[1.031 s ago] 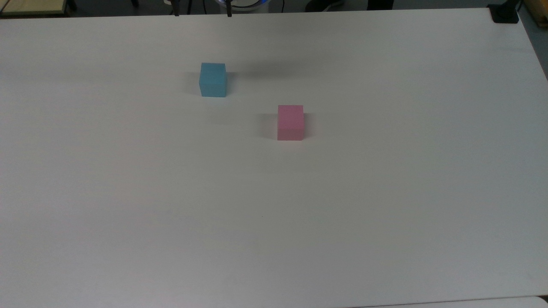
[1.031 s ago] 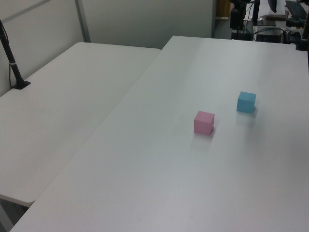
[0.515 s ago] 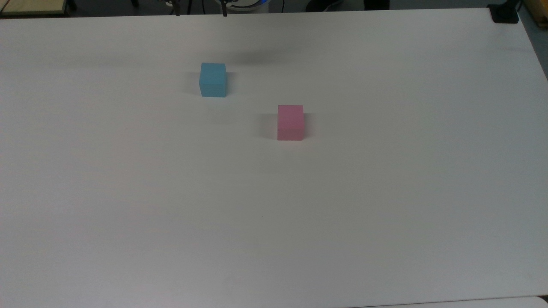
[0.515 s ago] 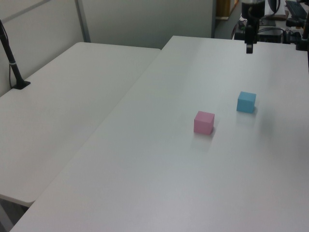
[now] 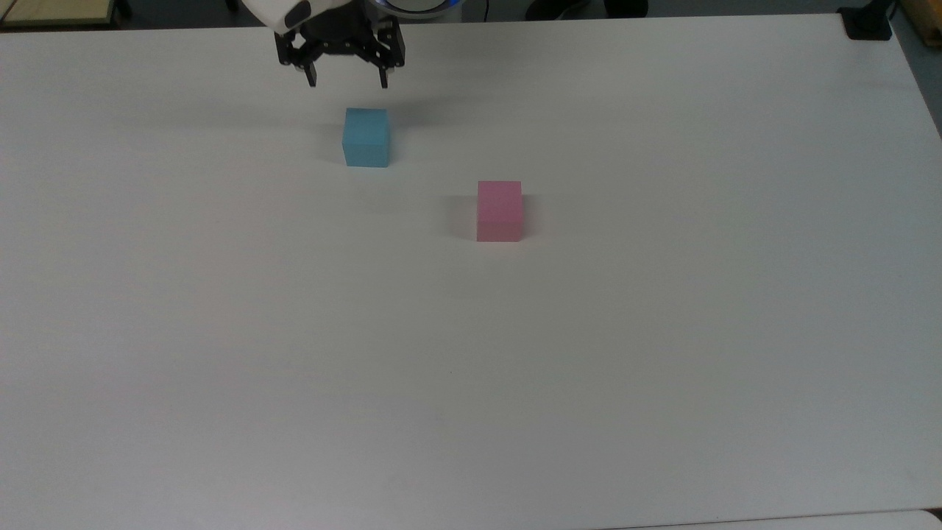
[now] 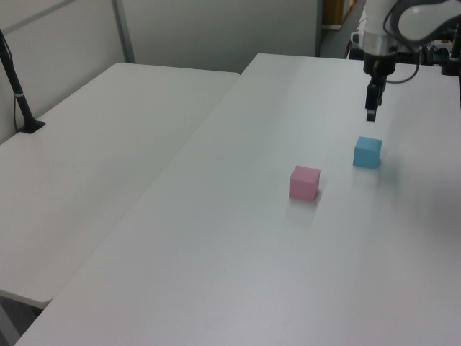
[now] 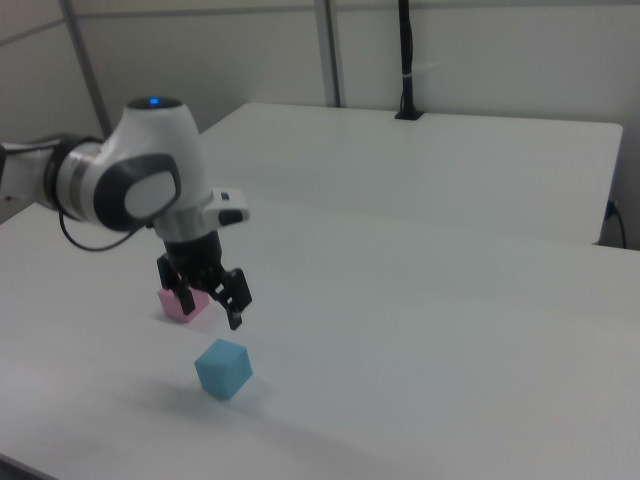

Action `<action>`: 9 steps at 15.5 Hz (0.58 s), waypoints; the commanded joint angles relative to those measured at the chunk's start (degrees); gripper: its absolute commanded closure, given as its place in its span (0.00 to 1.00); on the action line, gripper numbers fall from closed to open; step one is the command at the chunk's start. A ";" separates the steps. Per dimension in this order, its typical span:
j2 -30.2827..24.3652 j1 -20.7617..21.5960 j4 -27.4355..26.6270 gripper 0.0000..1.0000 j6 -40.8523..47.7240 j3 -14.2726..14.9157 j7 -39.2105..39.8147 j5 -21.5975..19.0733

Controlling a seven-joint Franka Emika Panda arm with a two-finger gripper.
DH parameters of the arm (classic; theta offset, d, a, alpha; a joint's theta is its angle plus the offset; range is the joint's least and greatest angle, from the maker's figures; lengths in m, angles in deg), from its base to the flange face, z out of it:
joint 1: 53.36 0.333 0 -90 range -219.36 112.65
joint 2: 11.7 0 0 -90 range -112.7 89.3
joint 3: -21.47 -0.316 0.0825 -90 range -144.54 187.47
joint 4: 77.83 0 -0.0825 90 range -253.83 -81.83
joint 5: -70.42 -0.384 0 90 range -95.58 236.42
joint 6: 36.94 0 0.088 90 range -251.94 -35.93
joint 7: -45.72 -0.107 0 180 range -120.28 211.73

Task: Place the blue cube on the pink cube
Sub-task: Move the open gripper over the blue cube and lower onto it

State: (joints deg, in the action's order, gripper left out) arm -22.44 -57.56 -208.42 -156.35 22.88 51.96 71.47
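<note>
Hand [image 5: 346,81] spread above blue cube [image 5: 366,138], pink cube [image 5: 499,211] apart on white table [image 5: 515,368]

- The end effector [image 5: 345,79] has come down into the top view from its upper edge, fingers spread, now just above the blue cube [image 5: 366,137].
- Its shadow on the bench [image 5: 471,368] has drawn closer to that cube.

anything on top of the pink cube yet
Nothing: the pink cube has a bare top face. The blue cube sits apart on the table, with the open gripper hovering above it.
</note>
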 commanded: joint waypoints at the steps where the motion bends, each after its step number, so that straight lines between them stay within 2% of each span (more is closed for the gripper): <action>1: -1.48 -0.54 -5.90 0.00 -7.14 -0.53 0.97 0.88; 5: 0.54 -0.19 -6.61 0.00 -8.37 -0.53 0.97 2.90; 9: 3.79 0.68 -7.75 0.00 -12.68 -0.71 0.62 3.08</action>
State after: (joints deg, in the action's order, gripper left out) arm -20.54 -57.55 -214.62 -165.40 22.60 52.11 73.76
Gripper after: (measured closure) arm 0.000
